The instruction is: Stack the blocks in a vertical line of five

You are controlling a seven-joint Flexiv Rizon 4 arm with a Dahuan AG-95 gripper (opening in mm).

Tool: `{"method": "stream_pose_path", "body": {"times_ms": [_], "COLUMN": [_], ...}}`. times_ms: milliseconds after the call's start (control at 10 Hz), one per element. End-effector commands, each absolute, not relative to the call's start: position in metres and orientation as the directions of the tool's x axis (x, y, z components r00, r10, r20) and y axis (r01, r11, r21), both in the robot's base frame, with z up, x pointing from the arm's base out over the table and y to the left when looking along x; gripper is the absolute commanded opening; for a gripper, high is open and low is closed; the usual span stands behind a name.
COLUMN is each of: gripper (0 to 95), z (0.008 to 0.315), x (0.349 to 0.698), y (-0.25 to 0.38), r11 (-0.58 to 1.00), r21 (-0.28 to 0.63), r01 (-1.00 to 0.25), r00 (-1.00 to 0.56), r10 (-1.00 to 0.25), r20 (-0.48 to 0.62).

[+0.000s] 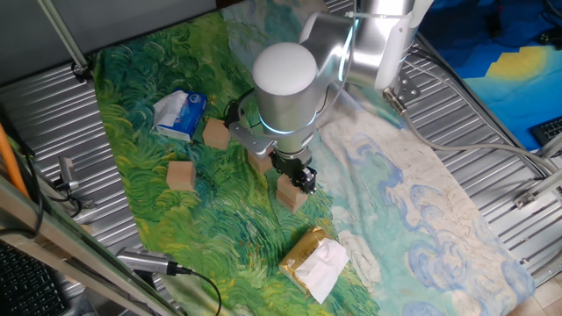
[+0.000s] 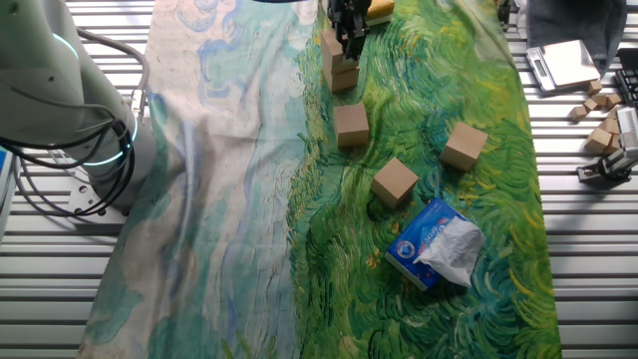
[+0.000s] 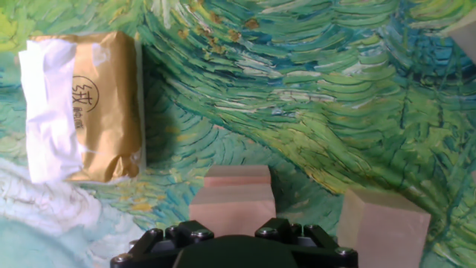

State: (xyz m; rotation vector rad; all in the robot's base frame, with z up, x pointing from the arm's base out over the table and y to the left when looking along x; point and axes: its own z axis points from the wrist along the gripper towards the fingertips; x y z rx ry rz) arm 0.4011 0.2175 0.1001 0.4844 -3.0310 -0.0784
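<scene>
Five light-brown wooden blocks lie on the painted cloth. Two form a short stack (image 2: 342, 72). My gripper (image 2: 347, 38) reaches straight down onto it, fingers partly open at the top of the upper block (image 3: 232, 211), which sits slightly off the lower block (image 3: 238, 176). In one fixed view the gripper (image 1: 299, 180) covers the top of the stack (image 1: 292, 196). Three blocks lie loose: one close to the stack (image 2: 351, 125) (image 3: 384, 223), one further out (image 2: 396, 181) (image 1: 216, 133), one to the side (image 2: 465, 146) (image 1: 181, 175). The hand view shows only the gripper housing, not the fingertips.
A yellow-and-white wrapped packet (image 1: 314, 260) (image 3: 82, 104) lies near the cloth's front edge, close to the stack. A blue-and-white soft packet (image 1: 180, 114) (image 2: 435, 242) lies beyond the loose blocks. Ribbed metal table (image 1: 492, 158) surrounds the cloth. More small blocks sit off the cloth (image 2: 601, 120).
</scene>
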Motion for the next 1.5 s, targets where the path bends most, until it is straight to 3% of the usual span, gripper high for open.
{"method": "stream_pose_path", "body": {"times_ms": [100,1500], "gripper": [0.0,0.0], "z": [0.0989,0.0942], "x": [0.4004,0.4004], "y": [0.2176,0.2209], "r11": [0.950,0.953], "r21": [0.062,0.055], "r01": [-0.307,-0.299], "r00": [-0.949,-0.953], "r10": [-0.311,-0.301], "r20": [0.057,0.038]}}
